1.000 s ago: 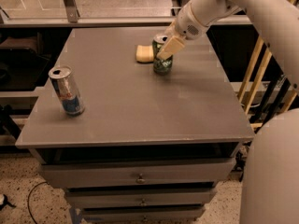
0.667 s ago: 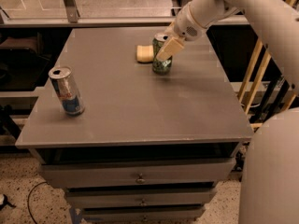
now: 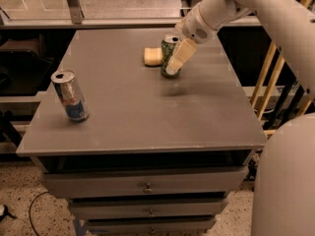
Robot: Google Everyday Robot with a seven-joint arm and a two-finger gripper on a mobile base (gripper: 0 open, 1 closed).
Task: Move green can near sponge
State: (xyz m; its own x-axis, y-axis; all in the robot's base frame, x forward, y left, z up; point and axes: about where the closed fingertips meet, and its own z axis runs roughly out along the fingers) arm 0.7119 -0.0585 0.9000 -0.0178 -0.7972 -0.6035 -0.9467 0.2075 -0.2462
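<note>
While the can [image 3: 168, 49] stands upright between the jaws of the gripper [image 3: 173, 67], the sponge [image 3: 152, 56] lies just beside it, on the jaws' side away from the arm. They do not clench the can but sit loose around it.

The grey table [image 3: 147, 117] has a flat, matte top over a stack of drawers [image 3: 145, 185] with small knobs. The green can [image 3: 166, 50] stands upright toward the far right part of the top. The sponge [image 3: 153, 56] lies flat just beside the green can, on the can's left, with no visible gap between them. A silver-and-blue can [image 3: 71, 96] stands upright well apart from the green can, nearer the front and close to the left edge. The gripper [image 3: 173, 66] hangs at the green can's near right side.
</note>
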